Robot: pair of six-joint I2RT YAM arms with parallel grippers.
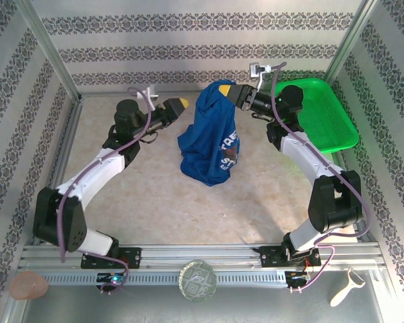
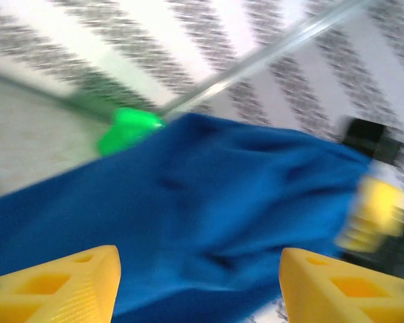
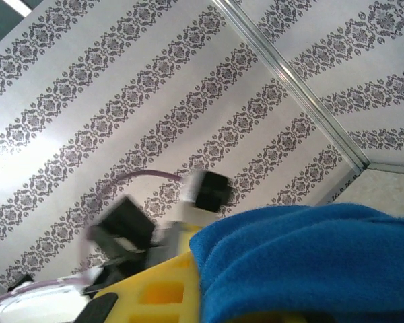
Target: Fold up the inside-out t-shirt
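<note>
Right tool (image 1: 231, 91) pinches the shirt (image 1: 207, 138) by its top; it hangs bunched, hem end on the surface (image 1: 148, 195). Left tool (image 1: 178, 104) wide, empty, just beside. Risk: one thin pinch slips, cloth heaps; left may grab several layers.

Beige speckled desk (image 1: 148, 195). Walls (image 1: 188, 50) behind the desk and on both its sides: white paper with grey damask stripes. Metal posts (image 1: 52, 52) at the desk's far corners. Aluminium rail (image 1: 209, 254) along the desk's near edge. Bright, even light.
</note>
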